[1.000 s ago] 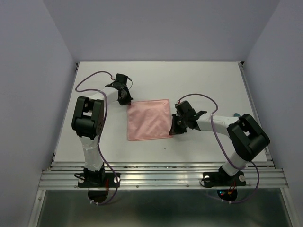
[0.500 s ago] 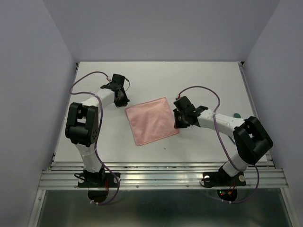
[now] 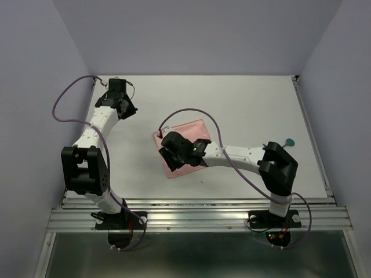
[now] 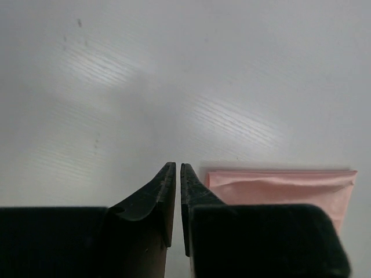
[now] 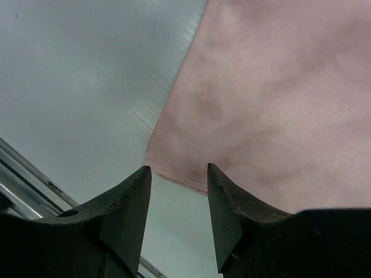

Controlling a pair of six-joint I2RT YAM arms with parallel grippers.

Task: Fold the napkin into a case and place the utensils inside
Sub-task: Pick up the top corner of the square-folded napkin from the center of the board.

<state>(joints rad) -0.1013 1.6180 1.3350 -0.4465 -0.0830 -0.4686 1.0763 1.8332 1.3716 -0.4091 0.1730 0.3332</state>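
Note:
The salmon-pink napkin [image 3: 195, 131] lies flat near the table's middle, turned at a slant. My right gripper [image 3: 170, 155] hovers over its near-left part and hides some of it. In the right wrist view this gripper [image 5: 178, 168] is open, with the napkin's edge [image 5: 278, 87] under the fingertips and nothing between them. My left gripper [image 3: 126, 106] is far back left, away from the cloth. Its jaws [image 4: 178, 165] stand a narrow slit apart and hold nothing, with the napkin [image 4: 278, 185] lying beyond to the right. A round teal utensil end [image 3: 288, 141] shows by the right arm's elbow.
Purple cables [image 3: 66, 98] loop off both arms. A metal rail [image 3: 197, 217] runs along the table's near edge. Walls close in the left, back and right sides.
The right gripper swept left across the napkin and opened. The left gripper parted slightly, let go of the napkin's corner and pulled away to the back left. The napkin turned to a slant.

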